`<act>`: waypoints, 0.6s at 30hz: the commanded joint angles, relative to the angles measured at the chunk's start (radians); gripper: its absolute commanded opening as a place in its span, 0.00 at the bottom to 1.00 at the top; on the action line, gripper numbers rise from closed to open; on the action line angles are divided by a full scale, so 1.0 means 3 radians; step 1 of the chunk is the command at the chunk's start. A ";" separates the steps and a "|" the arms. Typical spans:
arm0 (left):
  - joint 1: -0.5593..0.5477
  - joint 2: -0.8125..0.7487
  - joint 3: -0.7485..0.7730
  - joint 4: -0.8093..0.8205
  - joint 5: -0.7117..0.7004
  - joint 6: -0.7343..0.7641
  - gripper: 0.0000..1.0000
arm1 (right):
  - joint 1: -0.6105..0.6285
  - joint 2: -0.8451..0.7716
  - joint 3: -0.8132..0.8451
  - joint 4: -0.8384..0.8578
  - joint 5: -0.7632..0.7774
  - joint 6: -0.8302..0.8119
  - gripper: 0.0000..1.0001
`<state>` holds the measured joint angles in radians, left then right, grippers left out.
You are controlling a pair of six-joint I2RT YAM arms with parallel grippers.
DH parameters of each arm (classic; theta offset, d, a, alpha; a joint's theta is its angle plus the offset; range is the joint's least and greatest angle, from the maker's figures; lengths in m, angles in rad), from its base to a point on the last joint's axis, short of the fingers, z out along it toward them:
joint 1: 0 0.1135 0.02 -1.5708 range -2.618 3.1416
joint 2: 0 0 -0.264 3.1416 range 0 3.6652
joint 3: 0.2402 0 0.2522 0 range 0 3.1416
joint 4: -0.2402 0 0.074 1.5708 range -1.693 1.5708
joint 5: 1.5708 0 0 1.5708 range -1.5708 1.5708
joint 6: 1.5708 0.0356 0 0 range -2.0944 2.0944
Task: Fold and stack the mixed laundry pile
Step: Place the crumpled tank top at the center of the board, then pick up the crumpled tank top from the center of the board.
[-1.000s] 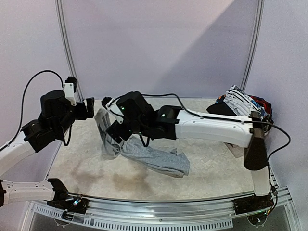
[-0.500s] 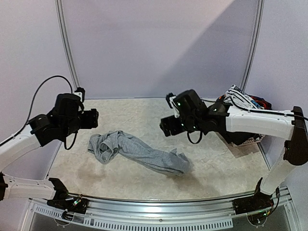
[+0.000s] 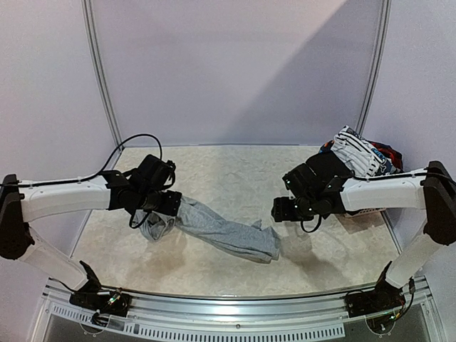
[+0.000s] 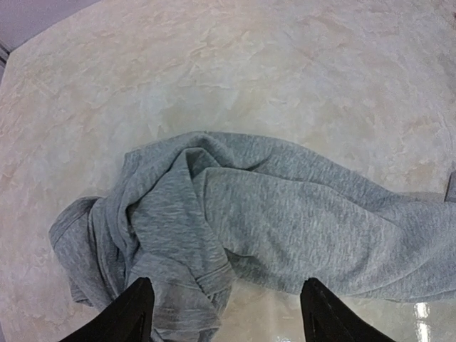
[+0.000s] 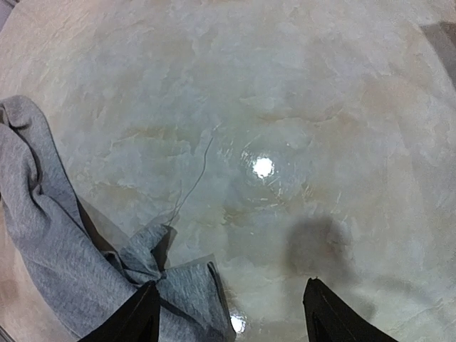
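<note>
I have my left claw spread wide over the crumpled light grey trousers; right claw equally wide above the worktop

Light grey trousers, white black-striped piece, beige marbled table

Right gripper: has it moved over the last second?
Yes. The right gripper has swung rightward, off the light grey trousers and toward the laundry pile on the right.
</note>
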<state>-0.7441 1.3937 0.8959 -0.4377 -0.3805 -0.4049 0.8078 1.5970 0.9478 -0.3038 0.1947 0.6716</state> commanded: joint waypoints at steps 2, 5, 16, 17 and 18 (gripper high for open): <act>-0.0095 0.0193 0.0071 0.0226 0.0113 0.0018 0.71 | -0.0059 0.0189 0.0037 0.0269 -0.0169 0.0057 0.65; -0.0116 0.0208 0.0019 0.0252 0.0077 -0.0009 0.70 | -0.0068 0.0350 0.0064 0.0344 -0.0288 0.0038 0.60; -0.0128 -0.0033 -0.0221 0.0277 -0.0068 -0.0067 0.67 | -0.0043 0.0720 0.0084 0.0374 -0.0574 0.0031 0.45; -0.0128 -0.0049 -0.0234 0.0270 -0.0083 -0.0067 0.67 | -0.0023 0.0713 0.0078 0.0365 -0.0560 0.0031 0.45; -0.0128 -0.0060 -0.0243 0.0270 -0.0086 -0.0067 0.67 | -0.0004 0.0711 0.0078 0.0346 -0.0551 0.0032 0.45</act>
<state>-0.7681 1.4059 0.8448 -0.3706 -0.3828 -0.4168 0.7929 1.7912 0.9623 -0.1940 0.0467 0.6758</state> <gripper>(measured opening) 0.672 0.452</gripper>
